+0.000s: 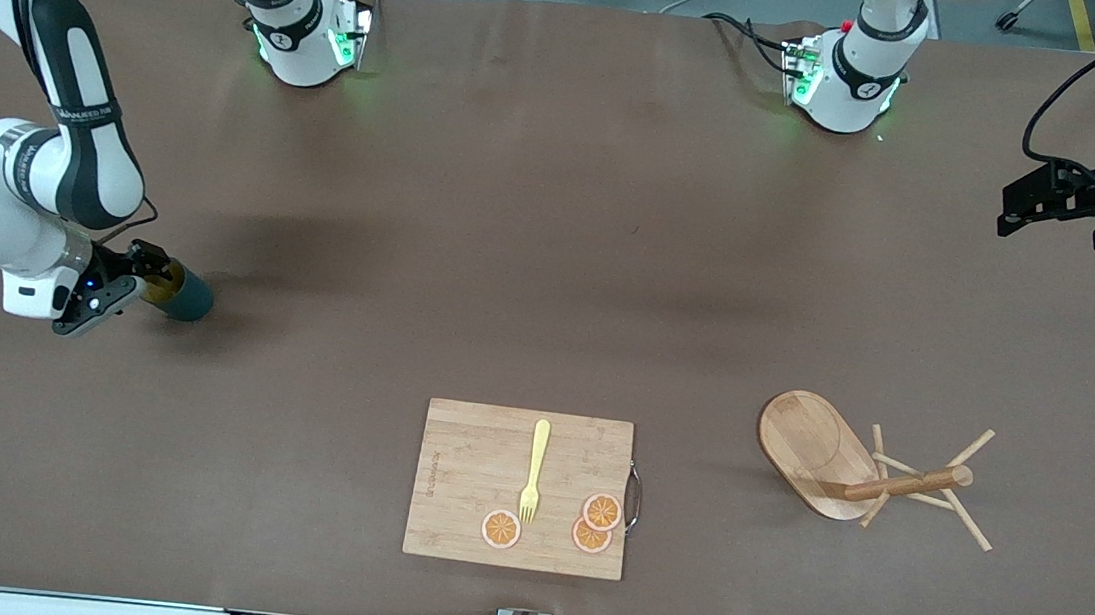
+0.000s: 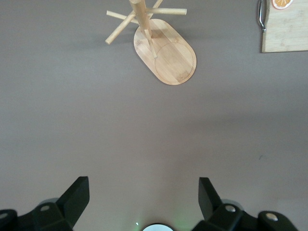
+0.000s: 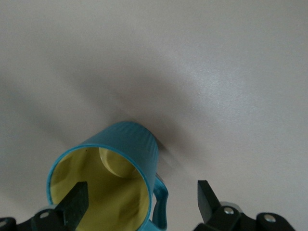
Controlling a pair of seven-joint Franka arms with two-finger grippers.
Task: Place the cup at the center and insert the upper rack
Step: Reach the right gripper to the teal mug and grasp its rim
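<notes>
Cutting board lies nearest; right hand gapes wide, straddling the upright cup's rim.

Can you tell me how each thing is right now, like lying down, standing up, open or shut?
cup: standing upright, one open right pincer finger inside its mouth.
upper rack: standing upright on the table.
left pincer: open, empty, waiting above the table.
cutting board: flat on the table.
fork: lying on the board.
orange slices: flat on the board.
</notes>
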